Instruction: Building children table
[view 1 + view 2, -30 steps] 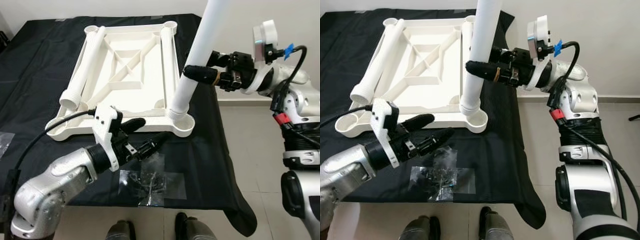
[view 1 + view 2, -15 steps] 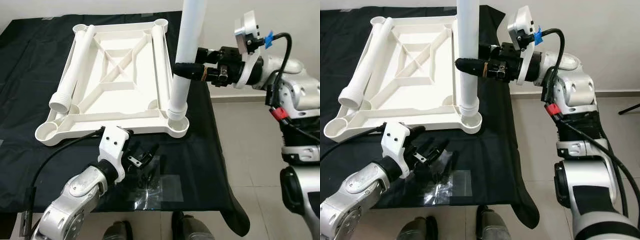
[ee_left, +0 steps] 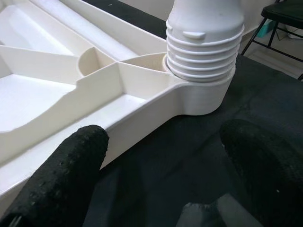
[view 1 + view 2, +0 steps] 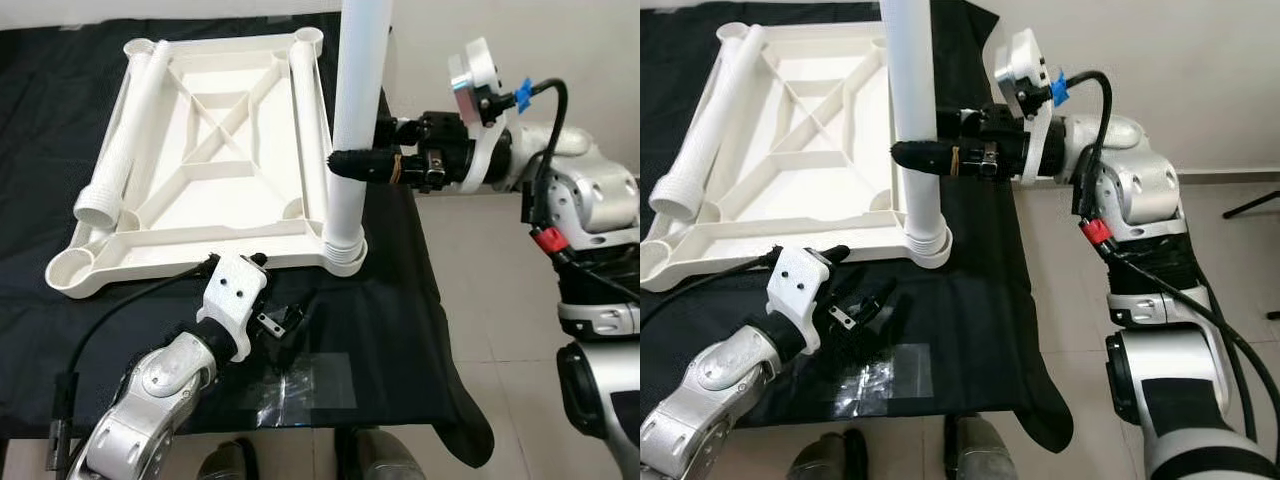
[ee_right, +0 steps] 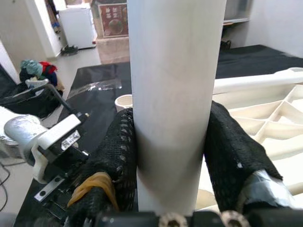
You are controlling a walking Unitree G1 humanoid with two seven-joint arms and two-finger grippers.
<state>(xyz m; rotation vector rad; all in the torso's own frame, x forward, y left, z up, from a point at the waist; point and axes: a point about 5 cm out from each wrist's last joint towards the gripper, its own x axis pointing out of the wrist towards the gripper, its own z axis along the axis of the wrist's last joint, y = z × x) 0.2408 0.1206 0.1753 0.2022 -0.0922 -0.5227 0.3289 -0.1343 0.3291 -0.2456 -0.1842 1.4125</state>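
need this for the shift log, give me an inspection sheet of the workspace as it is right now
surface: black cloth covering the table, one corner hanging off the near edge
job's things: white tabletop lying underside up; upright leg standing in its near right corner socket, not yet screwed in; two loose legs lying on it, left leg and right leg
clutter: clear plastic bag on the cloth
grippers: right gripper shut on the upright leg; left gripper open, low over the cloth by the bag
cables: black cable along the left arm
surroundings: tiled floor; white wall

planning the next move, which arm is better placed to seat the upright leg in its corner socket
Right: the right gripper already clamps the upright leg standing in the tabletop's corner socket. The left gripper hangs open over the black cloth.
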